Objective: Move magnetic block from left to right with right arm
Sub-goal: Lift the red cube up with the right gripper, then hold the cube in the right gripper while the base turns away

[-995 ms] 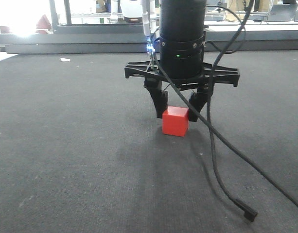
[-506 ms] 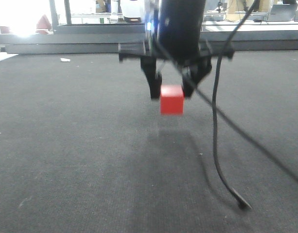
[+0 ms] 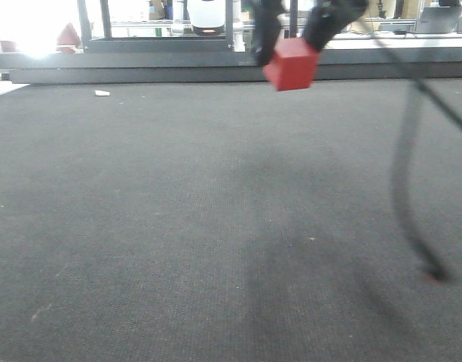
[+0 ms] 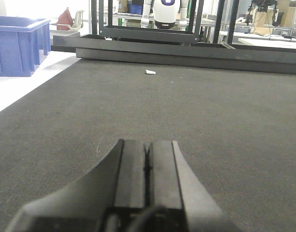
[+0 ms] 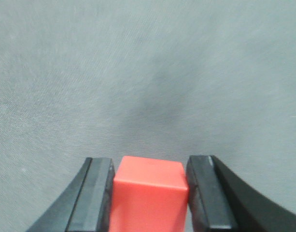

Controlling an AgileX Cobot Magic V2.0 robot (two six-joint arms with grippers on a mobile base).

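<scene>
Block (image 3: pixel 292 65) clamped in blurred right hand (image 5: pixel 150 164), mostly cut off at top; left hand (image 4: pixel 147 147) together.

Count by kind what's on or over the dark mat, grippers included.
magnetic block: 1, clamped in the right gripper
grippers: 2, counting the left gripper, shut on nothing
white scrap: 1
black cable: 1
Total: 5

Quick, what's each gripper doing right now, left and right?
Left gripper: closed, nothing in it.
Right gripper: closed on the red magnetic block, held in the air.
</scene>
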